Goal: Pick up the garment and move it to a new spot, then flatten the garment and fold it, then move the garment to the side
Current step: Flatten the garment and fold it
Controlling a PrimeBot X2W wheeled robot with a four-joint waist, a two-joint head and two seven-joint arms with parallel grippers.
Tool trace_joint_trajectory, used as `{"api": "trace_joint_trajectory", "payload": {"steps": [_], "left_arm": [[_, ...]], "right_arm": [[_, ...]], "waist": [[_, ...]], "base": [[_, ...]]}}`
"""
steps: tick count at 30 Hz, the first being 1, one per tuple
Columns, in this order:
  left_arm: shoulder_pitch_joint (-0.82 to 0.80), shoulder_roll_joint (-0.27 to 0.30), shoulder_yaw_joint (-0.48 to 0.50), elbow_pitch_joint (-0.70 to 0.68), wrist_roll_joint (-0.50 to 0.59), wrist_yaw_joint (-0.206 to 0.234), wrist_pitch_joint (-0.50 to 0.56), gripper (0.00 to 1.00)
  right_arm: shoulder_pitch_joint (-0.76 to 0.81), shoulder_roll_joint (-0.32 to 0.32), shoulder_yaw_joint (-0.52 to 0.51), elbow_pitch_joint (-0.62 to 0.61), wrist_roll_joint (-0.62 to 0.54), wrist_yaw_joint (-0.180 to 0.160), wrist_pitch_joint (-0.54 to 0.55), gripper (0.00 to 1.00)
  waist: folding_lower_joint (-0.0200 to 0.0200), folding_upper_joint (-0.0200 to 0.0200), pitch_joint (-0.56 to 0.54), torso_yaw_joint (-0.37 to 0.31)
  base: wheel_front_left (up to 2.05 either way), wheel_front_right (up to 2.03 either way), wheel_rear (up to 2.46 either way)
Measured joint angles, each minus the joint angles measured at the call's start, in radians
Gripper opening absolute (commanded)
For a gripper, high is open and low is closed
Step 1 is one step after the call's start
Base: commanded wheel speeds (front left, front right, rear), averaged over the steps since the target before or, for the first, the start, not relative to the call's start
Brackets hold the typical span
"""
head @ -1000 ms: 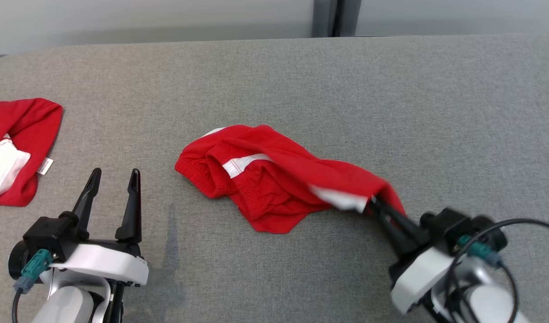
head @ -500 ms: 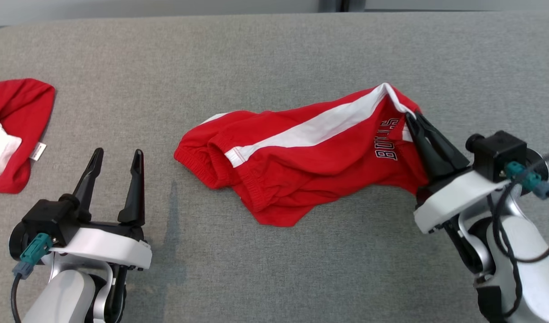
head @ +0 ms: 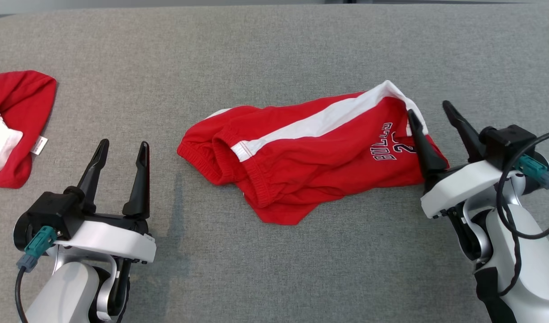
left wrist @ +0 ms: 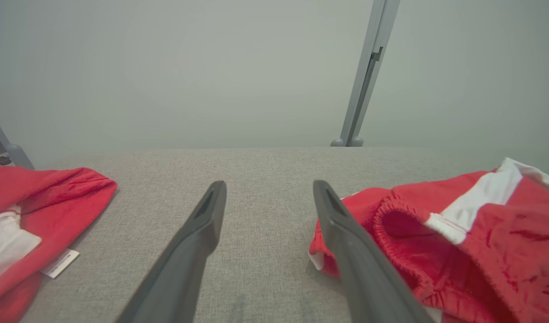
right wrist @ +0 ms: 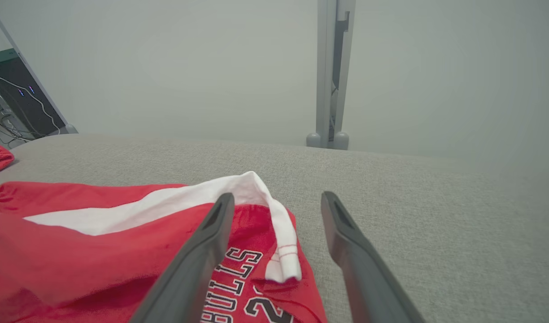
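Both sets of jaws stand spread wide, with nothing held between them. The left gripper (head: pixel 124 143) hangs at the near left above the grey fabric-covered table (head: pixel 274 269), its dark fingers pointing away from the robot. The right gripper (head: pixel 428 108) is at the near right, at the leg end of the red knit shorts with a white side stripe (head: pixel 310 166). Its inner finger crosses the red cloth beside the "BULLS" lettering, and its outer finger stands over bare table; whether the inner one touches the cloth cannot be told. The shorts lie rumpled in the middle of the table, elastic waistband towards the left gripper but apart from it. Further left, at the table's edge, lies a second red and white garment (head: pixel 19 98) with a small white label (head: pixel 39 145). Beyond the far edge rises a grey metal post (right wrist: pixel 330 67).
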Motion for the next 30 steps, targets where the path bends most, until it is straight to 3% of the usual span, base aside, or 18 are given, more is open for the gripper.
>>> {"api": "trace_joint_trajectory", "payload": {"steps": [12,30], "left_arm": [[0.022,0.003,0.013,-0.004,-0.001,0.019,-0.002,1.00],[0.103,0.008,0.005,-0.024,-0.016,0.045,0.010,1.00]], "right_arm": [[0.097,0.041,-0.146,-0.100,-0.067,0.000,-0.086,1.00],[0.326,0.079,-0.192,-0.300,-0.099,0.000,-0.017,1.00]], "waist": [[0.0000,0.0000,-0.051,-0.016],[0.0000,0.0000,-0.159,-0.040]], "base": [[0.00,0.00,0.00],[0.00,0.00,0.00]]}}
